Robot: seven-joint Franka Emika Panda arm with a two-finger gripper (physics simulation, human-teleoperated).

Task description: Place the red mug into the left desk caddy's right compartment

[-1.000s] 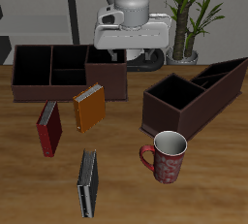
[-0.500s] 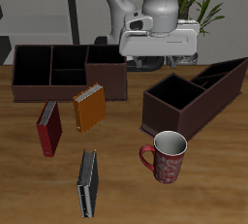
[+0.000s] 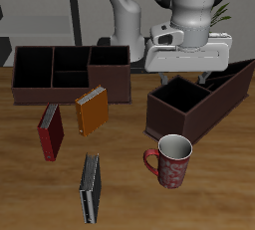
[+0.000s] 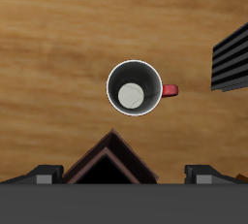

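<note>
My jaws are spread wide and hold nothing: in my own view the two fingers (image 4: 41,176) sit far apart at the frame's edge, a gap broad enough to take a mug wall, which is why I carry them so while I hang high above the table. My gripper (image 3: 189,73) hovers over the right desk caddy, well above its rim, so I clear its walls on the way across. The red mug (image 4: 135,88) stands upright on the bare wood, mouth up, its handle (image 4: 170,90) out to one side, nearer the table's front edge than the caddy and just apart from it. The right compartment (image 3: 179,97), the deep square one at the caddy's end closest to the mug, lies open and empty, ready to receive it
</note>
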